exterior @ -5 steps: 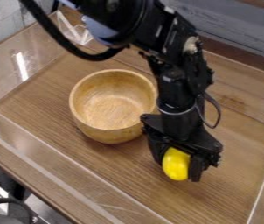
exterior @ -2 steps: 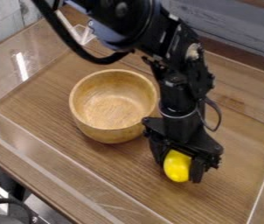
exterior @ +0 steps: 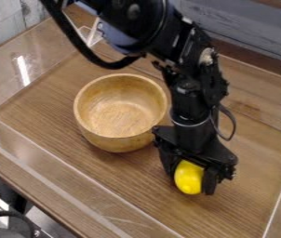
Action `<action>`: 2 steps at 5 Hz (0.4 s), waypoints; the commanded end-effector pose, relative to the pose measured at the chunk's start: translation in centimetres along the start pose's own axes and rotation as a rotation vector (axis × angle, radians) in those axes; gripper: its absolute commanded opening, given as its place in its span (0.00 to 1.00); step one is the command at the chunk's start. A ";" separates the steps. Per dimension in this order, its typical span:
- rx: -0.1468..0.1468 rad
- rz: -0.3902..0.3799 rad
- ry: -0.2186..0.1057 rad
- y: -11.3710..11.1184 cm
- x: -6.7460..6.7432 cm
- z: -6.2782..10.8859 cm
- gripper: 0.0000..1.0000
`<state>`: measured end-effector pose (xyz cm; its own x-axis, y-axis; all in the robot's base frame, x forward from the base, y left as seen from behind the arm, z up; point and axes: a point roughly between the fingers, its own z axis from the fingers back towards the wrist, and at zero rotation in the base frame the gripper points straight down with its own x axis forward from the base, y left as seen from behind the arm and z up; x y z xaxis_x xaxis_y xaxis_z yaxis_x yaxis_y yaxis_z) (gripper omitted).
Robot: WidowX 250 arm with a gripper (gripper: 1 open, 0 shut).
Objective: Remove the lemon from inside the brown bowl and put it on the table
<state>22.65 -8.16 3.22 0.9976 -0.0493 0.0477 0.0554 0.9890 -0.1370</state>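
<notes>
The brown bowl point(exterior: 121, 112) stands on the table point(exterior: 69, 177) left of centre, light tan wood and empty inside. The lemon point(exterior: 187, 177) is bright yellow and sits low over the table to the right of the bowl, between the black fingers of my gripper point(exterior: 189, 175). The gripper points straight down and is shut on the lemon. I cannot tell whether the lemon touches the table top.
Clear acrylic walls point(exterior: 19, 70) run along the table's edges. The black arm point(exterior: 180, 65) reaches in from the top, above the bowl's right rim. Bare wood lies in front of the bowl and to the right of the gripper.
The arm's upper part has shifted slightly. The gripper and lemon stay in almost the same place beside the bowl.
</notes>
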 end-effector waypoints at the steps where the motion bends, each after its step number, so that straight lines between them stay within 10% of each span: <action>1: -0.007 0.004 -0.053 -0.1 1.5 1.0 0.00; 2: -0.003 0.009 -0.050 -0.1 1.6 0.9 0.00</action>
<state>22.91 -8.12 3.09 0.9982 -0.0401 0.0440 0.0456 0.9901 -0.1326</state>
